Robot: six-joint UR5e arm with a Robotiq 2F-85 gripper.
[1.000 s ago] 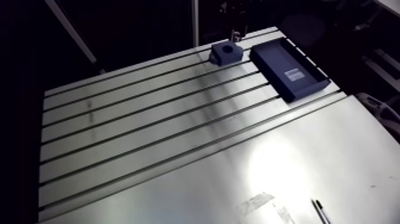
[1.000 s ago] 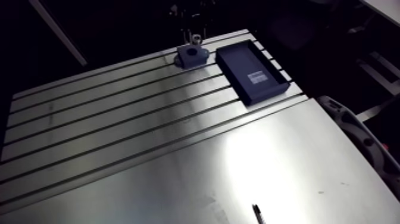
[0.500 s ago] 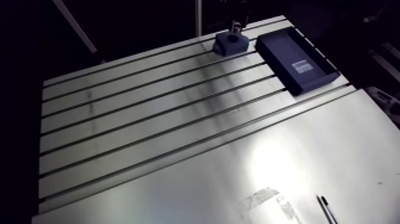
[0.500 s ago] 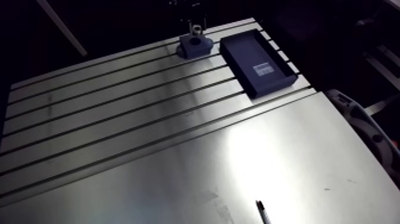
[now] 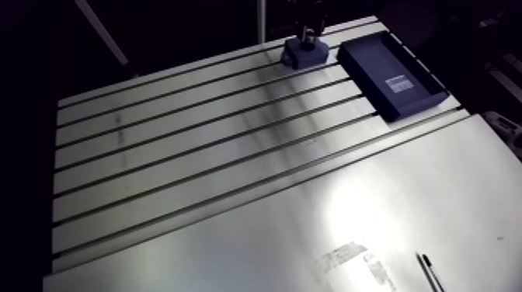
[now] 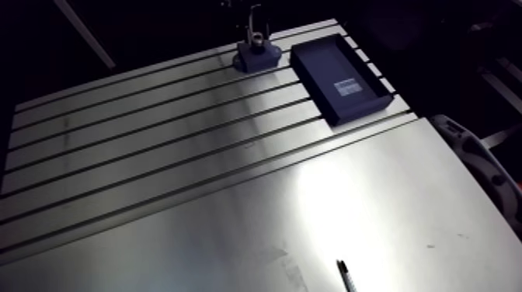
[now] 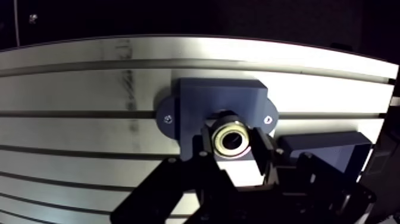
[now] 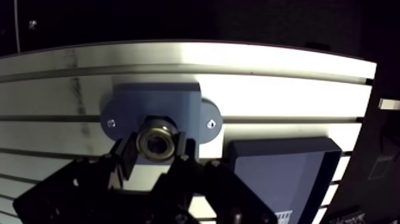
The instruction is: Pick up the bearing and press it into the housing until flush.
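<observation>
My hand (image 7: 233, 154) is clamped on the bearing (image 7: 230, 137), with one finger on each side of the ring. The bearing hangs directly over the housing (image 7: 209, 100), at about its middle (I cannot tell whether it touches the bore). The housing lies on the table (image 7: 83, 77), under the hand and a little ahead of it. A dark tray (image 8: 280, 170) lies beside the hand, near the housing.

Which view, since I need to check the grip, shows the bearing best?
The wrist view: the bearing shows large as a metal ring pressed between the fingers of the gripper, right at the blue housing. The arm view shows it only as a tiny pale speck at the far-off gripper.
</observation>
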